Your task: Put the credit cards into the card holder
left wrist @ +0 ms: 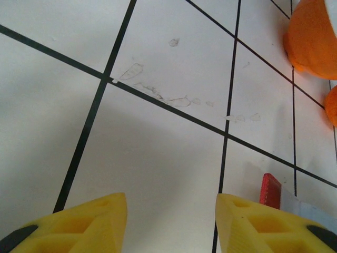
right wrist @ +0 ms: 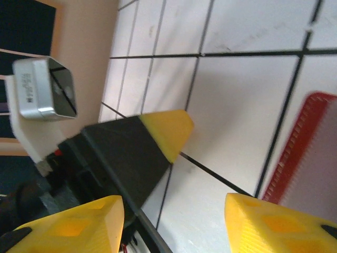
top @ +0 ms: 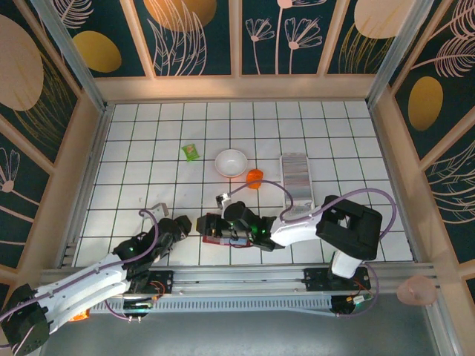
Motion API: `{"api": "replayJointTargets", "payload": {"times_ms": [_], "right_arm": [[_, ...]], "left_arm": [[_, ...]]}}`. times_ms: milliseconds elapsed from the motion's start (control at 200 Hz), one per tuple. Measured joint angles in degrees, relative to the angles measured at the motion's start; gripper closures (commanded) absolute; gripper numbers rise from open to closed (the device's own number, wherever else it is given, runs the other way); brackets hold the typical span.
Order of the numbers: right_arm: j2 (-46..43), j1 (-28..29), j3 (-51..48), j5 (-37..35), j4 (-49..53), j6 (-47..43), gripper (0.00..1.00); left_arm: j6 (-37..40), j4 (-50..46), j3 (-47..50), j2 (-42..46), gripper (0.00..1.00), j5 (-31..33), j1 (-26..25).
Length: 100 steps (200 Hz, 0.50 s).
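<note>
Lab test cell: I'm bolted to an aluminium rail, facing a white black-gridded tabletop boxed by dark floral-print panel walls.

My left gripper and right gripper sit nearly tip to tip at a dark red square wallet, with a clear plastic tray of silvery cards behind, to the right.

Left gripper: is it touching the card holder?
Cannot tell. In the left wrist view the card holder pokes out just past one fingertip of the left gripper. The two overlap there, so neither a gap nor contact shows plainly.
</note>
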<state>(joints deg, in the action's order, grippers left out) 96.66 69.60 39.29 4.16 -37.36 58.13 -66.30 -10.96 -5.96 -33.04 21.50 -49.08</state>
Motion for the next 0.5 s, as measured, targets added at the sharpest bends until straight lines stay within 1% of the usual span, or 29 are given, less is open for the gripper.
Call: {"api": "replayJointTargets", "payload": {"times_ms": [130,235,315,405,500], "right_arm": [[-0.6,-2.5,2.3,1.8,0.6,-3.6,0.45],[-3.9,-5.7,2.9,1.9,4.2,-7.4,0.45],[-8.2,-8.2,3.7,1.2,9.7,-12.2,0.44],[-15.1,-11.2,3.8,-0.2,15.6,-18.6,0.44],[-23.8,-16.7,3.8,-1.2,21.7,-27.8,0.43]], "left_arm": [[0.0,-0.5,-1.3,0.0,0.46,-0.1,0.0],[0.6,-0.4,-2.6,0.0,0.41,-1.5,0.0],[2.2,0.4,-3.7,-1.1,0.37,-3.3,0.0],[4.0,2.0,-5.3,-3.7,0.35,-6.2,0.0],[6.1,3.9,-7.1,-7.5,0.34,-9.1,0.0]]}}
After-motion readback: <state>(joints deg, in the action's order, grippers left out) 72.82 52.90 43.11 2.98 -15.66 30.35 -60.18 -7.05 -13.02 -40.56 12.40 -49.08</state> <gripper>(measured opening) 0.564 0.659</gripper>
